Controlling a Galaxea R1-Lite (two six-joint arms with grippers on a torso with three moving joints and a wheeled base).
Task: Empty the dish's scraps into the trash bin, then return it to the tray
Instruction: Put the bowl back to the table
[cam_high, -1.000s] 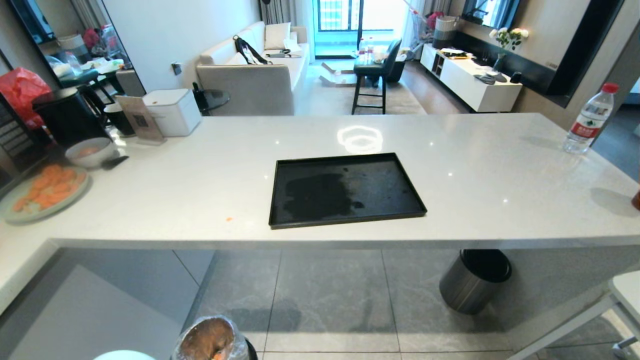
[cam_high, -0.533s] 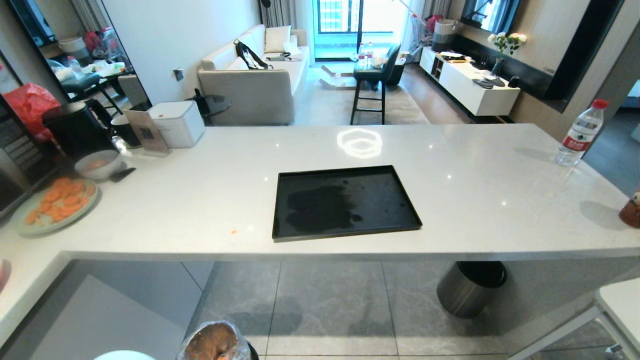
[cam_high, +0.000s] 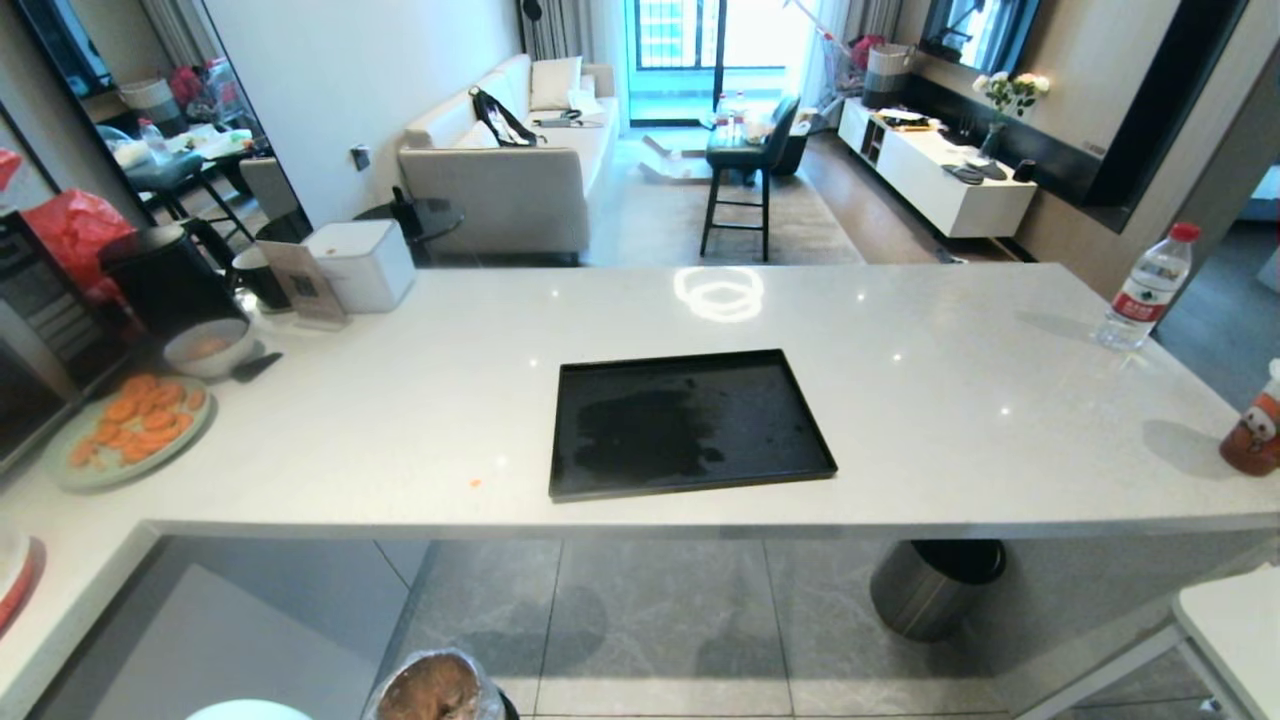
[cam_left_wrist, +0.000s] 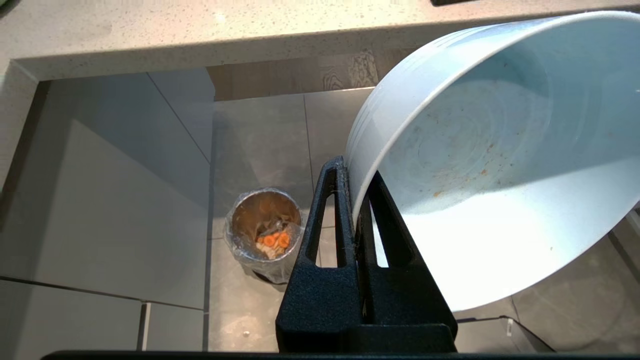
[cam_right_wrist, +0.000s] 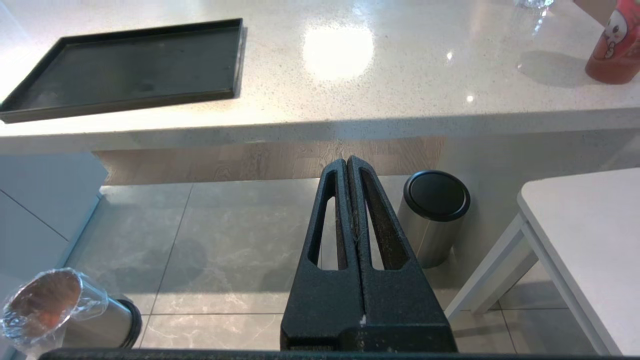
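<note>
Scraps are out: three flat orange carrot slices (cam_left_wrist: 274, 240) lie inside the small shiny metal trash bin (cam_left_wrist: 263, 231) with its crinkled clear liner, standing on the grey tiled floor (cam_left_wrist: 260, 145) below the desk (cam_high: 900, 400) edge. The left gripper (cam_left_wrist: 354, 185) holds its fingers clenched on the rim of the small round pale-blue dish (cam_left_wrist: 495, 165), one finger inside the wall and one outside, with the bowl tipped on its side above the floor; only orange smears cling to its base. The right gripper (cam_right_wrist: 352, 172) hangs idle below the desk edge, fingers pressed together on nothing. The large flat glossy black tray (cam_high: 690, 422) lies bare on the white desk. The dish looks rigid, smooth-glazed and likely brittle, so a thin rim pinch could slip or let it swing. I would judge it best levelled before being lowered onto the tray.
</note>
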